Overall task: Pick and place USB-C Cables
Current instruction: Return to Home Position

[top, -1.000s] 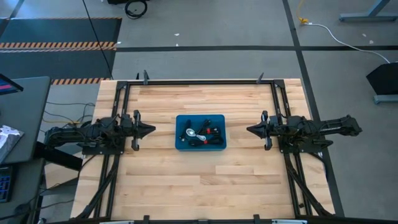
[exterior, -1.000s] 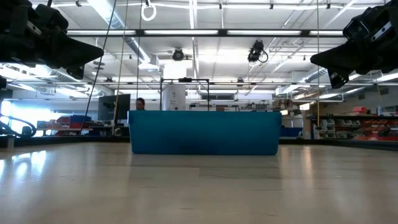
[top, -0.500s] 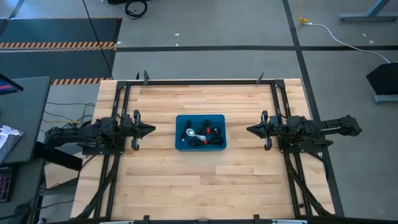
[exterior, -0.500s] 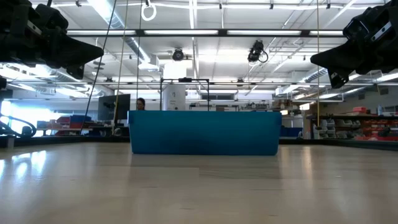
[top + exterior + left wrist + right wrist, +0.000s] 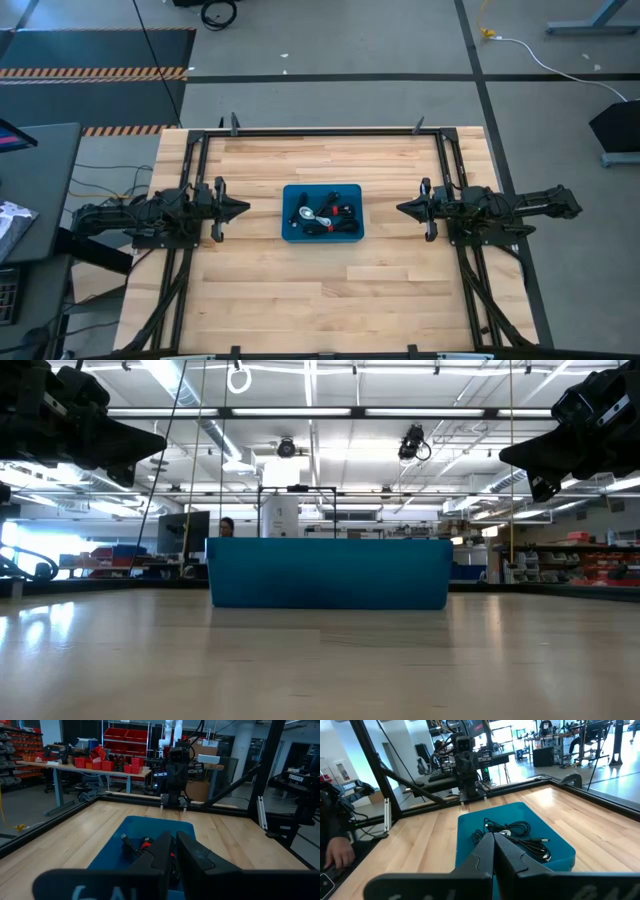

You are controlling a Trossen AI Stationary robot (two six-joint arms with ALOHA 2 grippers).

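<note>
A blue bin [image 5: 323, 213] sits at the table's middle, resting flat on the wood. Inside it lie coiled USB-C cables [image 5: 335, 217]: black bundles, some with red ties, and one white/silver bundle [image 5: 310, 213]. The right wrist view shows the black cables [image 5: 520, 836] on the bin floor. My left gripper [image 5: 246, 209] hovers left of the bin, fingers shut, pointing toward it. My right gripper [image 5: 399, 209] hovers right of the bin, also shut and pointing at it. Both hang above the table in the low view, the left gripper [image 5: 160, 442] and the right gripper [image 5: 505, 455].
Bare wooden table [image 5: 320, 290] surrounds the bin on all sides. A black metal frame [image 5: 320, 131] runs along the far edge and down both sides. A person's hand [image 5: 332, 851] shows beyond the table in the right wrist view.
</note>
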